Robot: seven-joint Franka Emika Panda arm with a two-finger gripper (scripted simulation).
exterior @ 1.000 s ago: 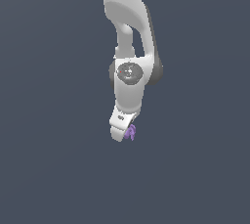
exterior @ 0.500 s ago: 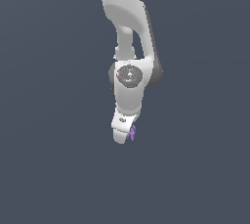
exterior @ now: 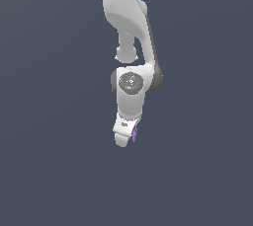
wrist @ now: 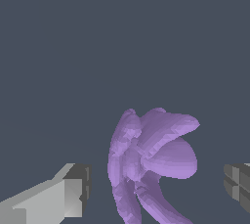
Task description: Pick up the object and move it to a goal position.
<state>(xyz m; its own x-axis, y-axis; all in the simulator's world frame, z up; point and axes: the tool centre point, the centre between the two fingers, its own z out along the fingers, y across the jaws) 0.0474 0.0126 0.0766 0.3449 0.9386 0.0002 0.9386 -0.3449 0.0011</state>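
Observation:
The object [wrist: 151,164] is a small light-purple lumpy thing with curved lobes. In the wrist view it sits between my two fingers. My white gripper [wrist: 157,183] is open around it, with a narrow gap of grey ground showing on each side between the object and the fingertips [wrist: 73,189]. In the exterior view the gripper [exterior: 123,138] points down at the end of the white arm. Only a sliver of the object [exterior: 134,134] shows at the hand's edge on the exterior view's right. The object's lower part runs out of the wrist view.
The white arm [exterior: 129,32] comes down from the top of the exterior view. Around it there is only a plain dark grey surface, with no other objects, no edges and no visible goal marker.
The hand has sunk slightly. Less of the purple object shows beside it than before.

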